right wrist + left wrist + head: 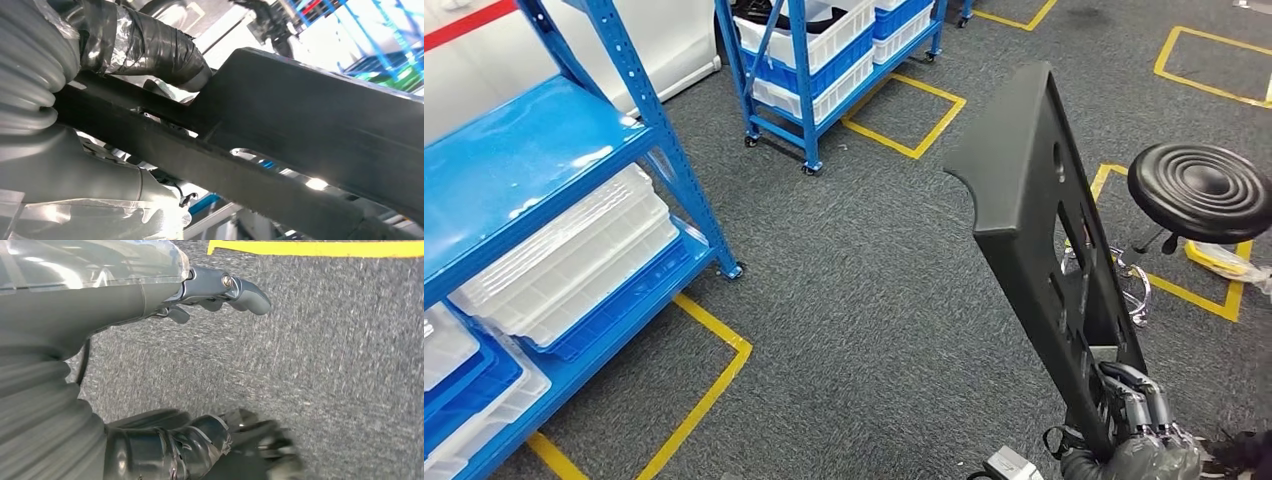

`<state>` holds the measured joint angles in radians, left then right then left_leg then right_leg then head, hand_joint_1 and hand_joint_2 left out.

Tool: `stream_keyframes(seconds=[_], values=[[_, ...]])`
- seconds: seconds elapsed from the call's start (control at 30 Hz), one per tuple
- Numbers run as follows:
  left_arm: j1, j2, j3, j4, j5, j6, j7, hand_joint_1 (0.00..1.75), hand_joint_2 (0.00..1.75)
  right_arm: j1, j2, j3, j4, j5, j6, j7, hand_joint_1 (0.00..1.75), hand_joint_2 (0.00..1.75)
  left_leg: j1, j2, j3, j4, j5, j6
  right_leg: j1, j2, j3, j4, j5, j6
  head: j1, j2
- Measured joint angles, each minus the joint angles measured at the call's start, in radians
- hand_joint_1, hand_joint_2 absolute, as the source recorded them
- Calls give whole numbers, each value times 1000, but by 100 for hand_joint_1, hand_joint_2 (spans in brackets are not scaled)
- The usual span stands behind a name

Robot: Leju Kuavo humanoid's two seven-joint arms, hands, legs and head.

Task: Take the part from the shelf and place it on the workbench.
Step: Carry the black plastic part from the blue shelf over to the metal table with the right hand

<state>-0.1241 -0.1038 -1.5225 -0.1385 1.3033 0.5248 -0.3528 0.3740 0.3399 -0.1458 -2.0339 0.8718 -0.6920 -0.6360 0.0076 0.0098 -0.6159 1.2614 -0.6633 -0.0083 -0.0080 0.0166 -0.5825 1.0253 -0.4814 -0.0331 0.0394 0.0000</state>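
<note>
The part [1034, 210] is a long black plastic panel with cut-outs, standing tilted at the right of the head view. My right hand [1139, 415] grips its lower end, fingers wrapped round the edge. In the right wrist view the black part [300, 130] runs across the picture, held between my taped thumb and fingers [145, 47]. My left hand [220, 290] hangs over the grey carpet, fingers apart, holding nothing.
A blue shelf [544, 150] with white trays [574, 260] stands at the left. A second blue rack [824, 60] with crates is further back. A black round stool [1201, 190] stands at the right. Yellow tape lines [694, 400] mark the grey carpet.
</note>
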Motion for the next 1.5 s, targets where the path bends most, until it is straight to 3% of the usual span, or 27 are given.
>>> stream_keyframes(seconds=[0.03,0.07,0.1,0.17,0.23,0.3,0.33,0.4,0.47,0.53,0.57,0.6,0.63,0.7,0.77,0.83,0.9,0.97,1.0,1.07,1.13,1.2,1.27,1.33,1.4,1.47,1.5], values=[[1,0,0,0,2,1,-1,0,175,1,0,0,0,-4,0,0,175,175,1,-1,-12,24,2,0,0,13,0,1,0,0,0,0],[2,0,0,0,3,2,-3,0,175,3,0,-1,-1,-7,0,-1,175,175,1,-3,-6,10,25,0,0,26,2,2,0,0,0,0],[2,0,0,0,4,3,-5,0,175,4,0,-1,-2,-11,0,-1,175,175,3,-9,16,-41,63,2,0,40,3,3,0,1,0,0],[2,1,0,0,7,3,-8,0,175,5,0,-1,-4,-16,0,-1,175,175,7,-48,72,-175,129,6,0,65,3,9,-1,5,0,0],[2,2,0,0,10,4,-11,0,175,7,0,-2,-6,-21,0,0,175,175,7,-79,98,-241,145,11,-1,86,-7,13,2,16,0,0],[0,2,0,0,13,5,-12,0,175,12,0,-3,-8,-25,0,1,175,175,5,-68,101,-252,145,19,-4,106,-16,12,10,31,0,0],[-1,2,0,0,13,5,-11,0,175,15,0,-4,-8,-27,-1,2,175,175,6,-56,101,-256,149,25,-4,100,-20,16,8,36,1,0],[0,3,0,0,13,5,-9,0,175,18,0,-6,-9,-28,-1,2,175,175,8,-31,102,-266,156,39,0,50,-46,71,-29,44,2,0],[2,4,0,0,13,5,-8,0,175,18,0,-7,-10,-28,-1,2,175,175,3,-2,101,-267,157,46,-1,1,-104,197,-96,51,3,0],[4,5,0,0,13,5,-6,0,175,20,0,-7,-9,-28,0,3,175,175,-1,28,100,-266,156,47,-5,-8,-145,287,-124,56,3,0],[4,6,0,0,13,5,-6,0,175,21,0,-7,-9,-29,0,4,175,175,-2,41,101,-266,155,47,-6,-10,-137,278,-109,57,3,0],[3,6,0,0,13,5,-5,0,175,22,0,-7,-9,-29,0,5,175,175,-2,53,103,-266,153,46,-6,-17,-110,230,-80,56,3,0],[2,6,0,0,13,5,-5,0,175,23,0,-8,-9,-29,0,5,175,175,-3,64,106,-266,151,45,-4,-34,-69,157,-47,52,3,0],[1,6,0,0,13,5,-4,0,175,23,0,-8,-10,-29,0,3,175,175,-9,81,110,-264,145,39,6,-76,-5,37,-13,42,3,0],[0,6,0,0,14,4,-5,0,175,23,0,-8,-10,-30,-1,1,175,175,-13,97,113,-263,142,31,16,-86,7,6,-13,32,3,0],[-2,5,0,0,15,4,-7,0,175,26,0,-8,-11,-32,-1,-1,175,175,-12,108,115,-261,136,22,13,-65,4,1,-8,22,3,0],[-3,5,-1,0,15,4,-9,0,175,26,0,-8,-14,-32,-1,-2,175,175,-8,70,99,-215,100,13,6,-43,6,-7,-1,9,2,0],[-2,5,-1,0,17,4,-12,0,175,26,0,-8,-16,-32,-1,-3,175,175,-3,15,46,-95,33,7,4,-20,4,-10,3,1,1,0],[-1,5,-1,0,18,4,-12,0,175,26,0,-8,-16,-32,-1,-4,175,175,-2,3,15,-28,6,4,4,-7,3,-9,4,0,1,0],[2,5,-2,0,20,4,-11,0,175,27,0,-8,-16,-33,-1,-4,175,175,-1,-3,-12,23,9,2,5,21,1,-4,4,0,1,0],[3,5,-2,0,20,4,-10,0,175,28,0,-8,-16,-34,-1,-4,175,175,3,-17,28,-72,80,3,4,50,1,3,3,2,1,0],[2,5,-3,0,21,4,-11,0,175,28,0,-8,-16,-33,-1,-4,175,175,8,-63,79,-194,131,6,4,75,-4,11,1,9,1,0],[0,5,-5,0,23,3,-12,0,175,31,0,-8,-16,-32,-1,-3,175,175,7,-90,95,-238,136,12,3,97,-15,16,5,22,2,0],[-2,3,-6,0,24,2,-12,0,175,38,0,-9,-18,-31,-1,-2,175,175,6,-69,97,-247,142,24,-1,114,-23,16,10,36,2,0],[-3,2,-7,0,25,2,-12,0,175,45,0,-11,-20,-32,-1,-2,175,175,8,-43,100,-258,151,38,1,79,-39,46,-12,45,4,0],[-1,0,-9,0,25,2,-12,0,175,47,0,-13,-21,-34,-1,-2,175,175,6,-16,100,-264,154,47,2,19,-85,146,-72,51,6,0],[0,0,-10,0,25,2,-12,0,175,47,0,-14,-21,-34,-1,-2,175,175,5,0,99,-264,154,48,0,4,-115,210,-102,54,6,0]])
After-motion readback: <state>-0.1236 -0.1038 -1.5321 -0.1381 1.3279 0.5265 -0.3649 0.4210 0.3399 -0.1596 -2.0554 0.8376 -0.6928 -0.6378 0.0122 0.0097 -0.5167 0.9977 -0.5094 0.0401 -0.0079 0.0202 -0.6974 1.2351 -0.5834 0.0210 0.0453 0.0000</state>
